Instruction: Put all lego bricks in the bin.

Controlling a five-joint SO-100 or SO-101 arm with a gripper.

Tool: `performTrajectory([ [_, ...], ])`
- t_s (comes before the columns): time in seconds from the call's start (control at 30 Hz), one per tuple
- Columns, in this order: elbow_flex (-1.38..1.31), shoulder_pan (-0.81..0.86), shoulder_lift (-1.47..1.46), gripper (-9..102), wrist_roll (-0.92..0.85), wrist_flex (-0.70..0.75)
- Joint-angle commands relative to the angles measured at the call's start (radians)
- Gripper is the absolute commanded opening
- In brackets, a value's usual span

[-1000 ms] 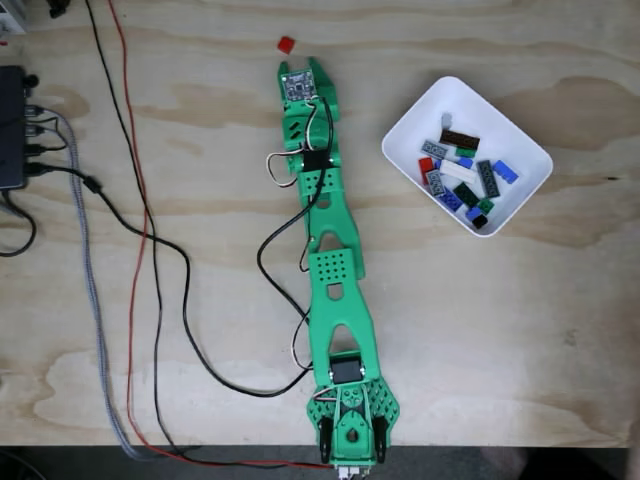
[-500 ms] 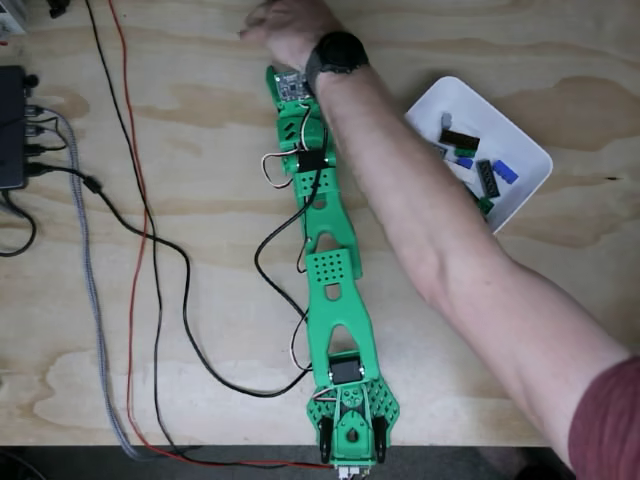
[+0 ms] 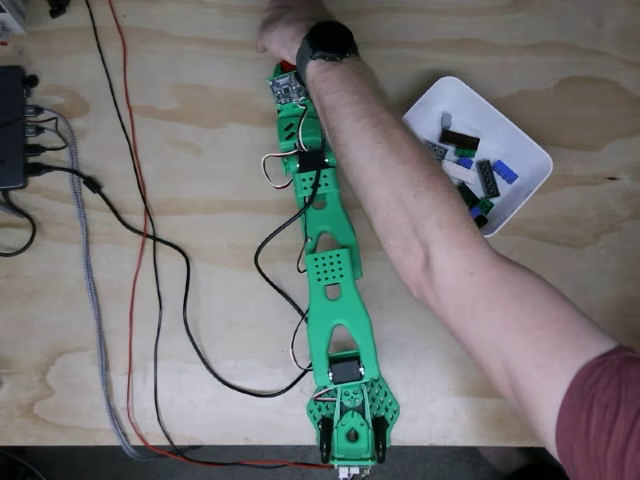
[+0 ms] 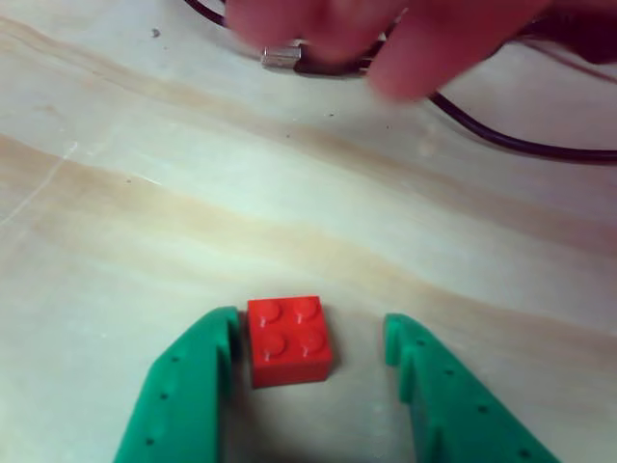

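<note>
A hand [image 3: 285, 35] has just reached in beyond the partly open, empty gripper [image 4: 308, 333], red brick [image 4: 289, 340] between its jaws.

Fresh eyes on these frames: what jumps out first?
A person's bare arm cuts diagonally across the fixed view, from the lower right up to the top edge just beyond the green robot arm, partly covering the white bin of lego bricks at right. In the other view, a red brick sits on the table between the open fingers of the robot's hand, close to the left finger, with blurred human fingers above.
</note>
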Motion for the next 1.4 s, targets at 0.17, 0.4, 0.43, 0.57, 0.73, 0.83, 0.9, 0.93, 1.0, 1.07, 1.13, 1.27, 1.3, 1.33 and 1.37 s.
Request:
performTrajectory([
  [0.17, -0.204, 0.015, -0.181, 25, -0.003, -0.112],
  [0.4, -0.229, 0.017, -0.181, 0, -0.020, -0.066],
  [0.43, -0.233, 0.018, -0.181, 0, -0.017, -0.063],
  [0.57, -0.288, 0.029, -0.169, 0, 0.035, 0.041],
  [0.73, -0.282, 0.040, 0.232, 0, 0.199, 0.262],
  [0.83, 0.037, 0.038, 0.742, 0, 0.287, 0.448],
  [0.9, 0.112, 0.023, 0.960, 0, 0.299, 0.634],
  [0.93, 0.077, 0.011, 1.015, 0, 0.308, 0.769],
  [1.0, 0.038, 0.000, 1.098, 0, 0.341, 0.931],
  [1.07, 0.000, 0.003, 1.123, 0, 0.353, 1.051],
  [1.13, -0.051, 0.028, 1.111, 0, 0.339, 1.187],
  [1.27, -0.262, 0.080, 1.060, 0, 0.342, 1.437],
  [1.3, -0.265, 0.084, 1.086, 0, 0.348, 1.496],
  [1.33, -0.284, 0.084, 1.100, 0, 0.377, 1.536],
  [1.37, -0.282, 0.086, 1.120, 0, 0.407, 1.574],
])
